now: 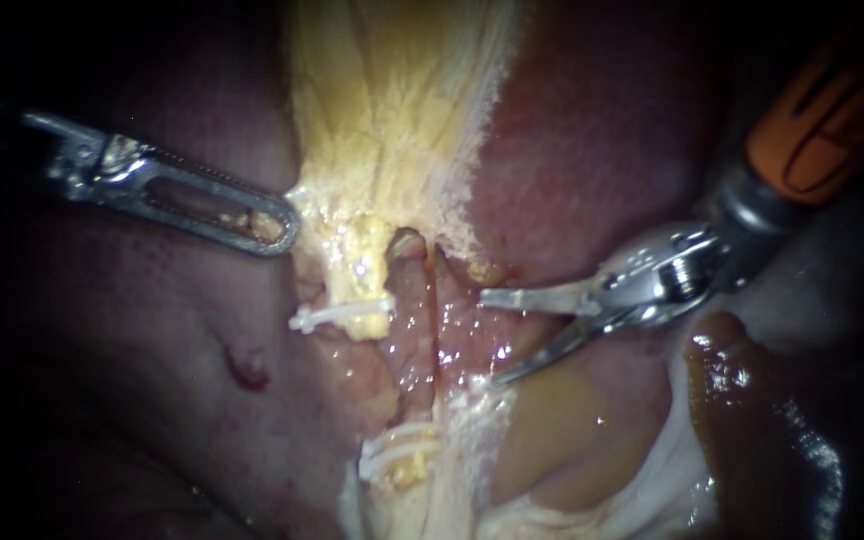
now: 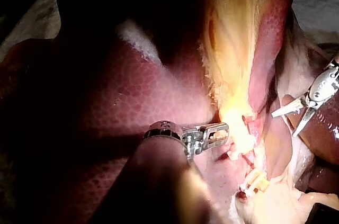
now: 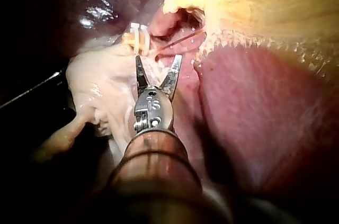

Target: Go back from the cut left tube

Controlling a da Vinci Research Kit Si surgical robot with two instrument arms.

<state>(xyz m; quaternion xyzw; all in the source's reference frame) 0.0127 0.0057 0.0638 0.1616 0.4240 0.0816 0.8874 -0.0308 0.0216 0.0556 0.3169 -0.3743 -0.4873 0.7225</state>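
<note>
**A:** What was hidden from us?

**B:** The shaft of the left instrument [image 1: 268,226] was lost in darkness at the left edge. The orange-sleeved shaft of the right instrument [image 1: 490,338] was cut off at the upper right. We could not identify a glossy brown mass [image 1: 742,400] at lower right.

**A:** Where was the cut left tube [image 1: 364,262]?

**B:** Just left of centre. Its lumpy yellow upper stump hung under stringy yellow tissue [image 1: 392,100], with a white clip [image 1: 340,316] across it. The lower stump, at bottom centre, carried more white clips [image 1: 392,458].

**A:** And the tools?

**B:** The left one's long, windowed metal jaws lay closed on the yellow tissue's edge. The right one's slim, pointed jaws stood apart, right of the tube, holding nothing. Smooth, wet, red-brown liver [image 1: 602,130] lay around.
</note>
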